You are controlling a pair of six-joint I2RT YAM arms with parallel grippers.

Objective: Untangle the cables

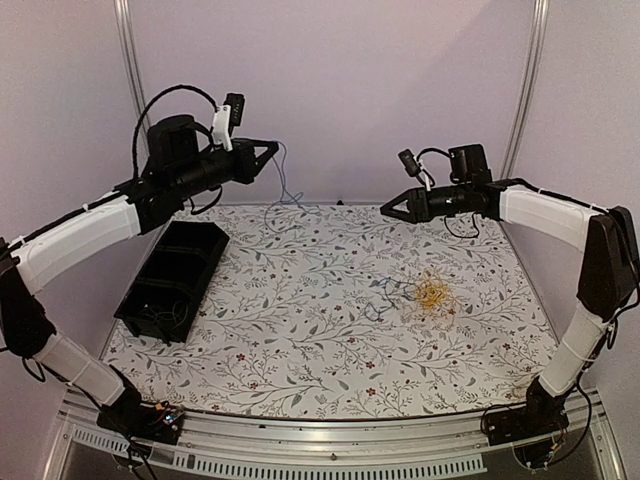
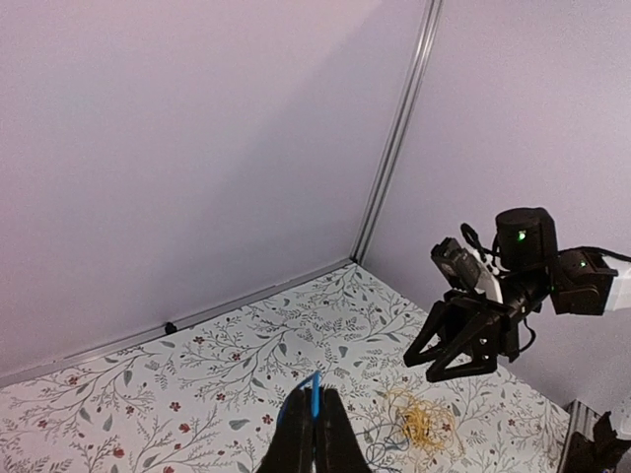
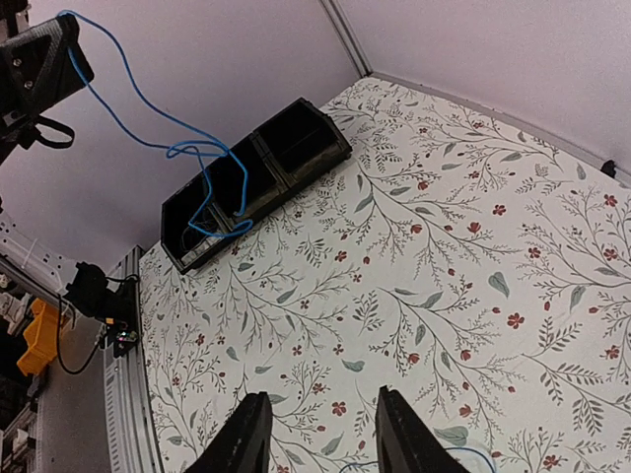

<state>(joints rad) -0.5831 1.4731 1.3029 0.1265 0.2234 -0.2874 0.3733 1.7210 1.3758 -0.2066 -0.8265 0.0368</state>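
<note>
While the left pincer (image 1: 270,150) clamps a dangling blue cable (image 2: 315,387), the right pincer (image 3: 314,419) stands parted, empty; yellow cables (image 1: 433,292) lie tangled

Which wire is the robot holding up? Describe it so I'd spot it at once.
Look above the far left of the flowered table, where the left gripper is raised. A thin blue cable hangs from its shut jaws. It is the only wire in the air; the yellow tangle lies on the table.
</note>
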